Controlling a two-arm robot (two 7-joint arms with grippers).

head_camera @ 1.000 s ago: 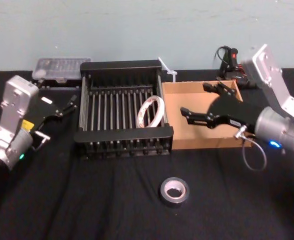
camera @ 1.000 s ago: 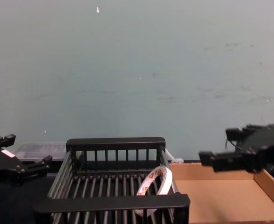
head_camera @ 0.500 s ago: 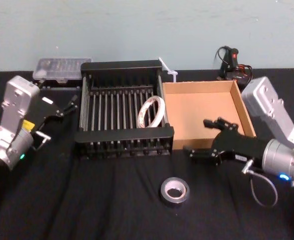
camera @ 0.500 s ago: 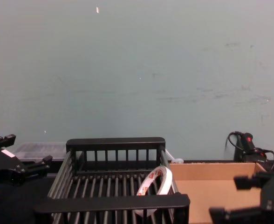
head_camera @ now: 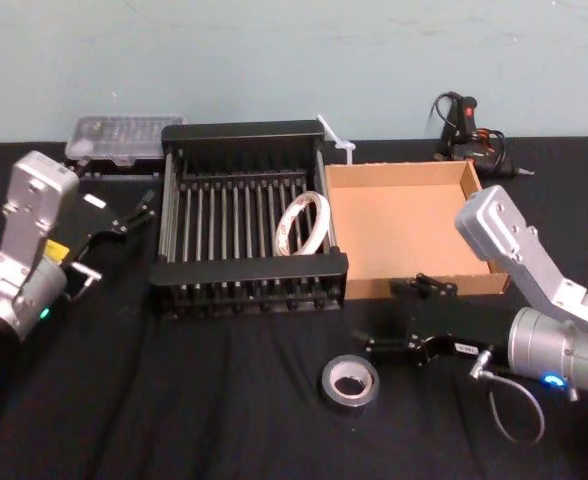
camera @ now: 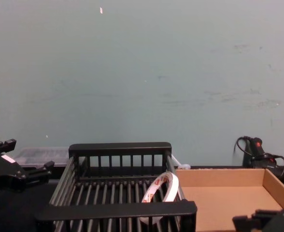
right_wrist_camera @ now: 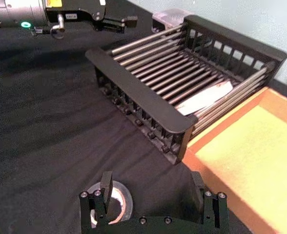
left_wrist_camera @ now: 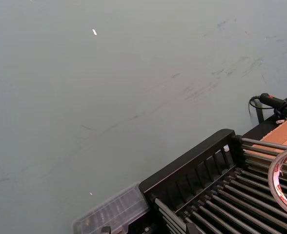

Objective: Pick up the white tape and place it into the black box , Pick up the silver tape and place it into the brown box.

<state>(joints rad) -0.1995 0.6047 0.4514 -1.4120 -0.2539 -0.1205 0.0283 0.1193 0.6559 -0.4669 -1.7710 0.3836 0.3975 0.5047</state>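
The silver tape lies flat on the black table near the front. My right gripper hovers open just right of it and a little farther back. In the right wrist view one of its fingers overlaps the silver tape. The white tape stands on edge inside the black box, leaning at its right wall. The brown box sits right of the black box, with nothing in it. My left gripper is parked open, left of the black box.
A clear plastic case lies behind the black box at the left. A black corded tool sits behind the brown box. A white strip lies between the two boxes at the back. Bare black cloth surrounds the silver tape.
My right gripper has come down from over the brown box, forward and left, to hover beside the silver tape. The left arm and both tapes have not moved.
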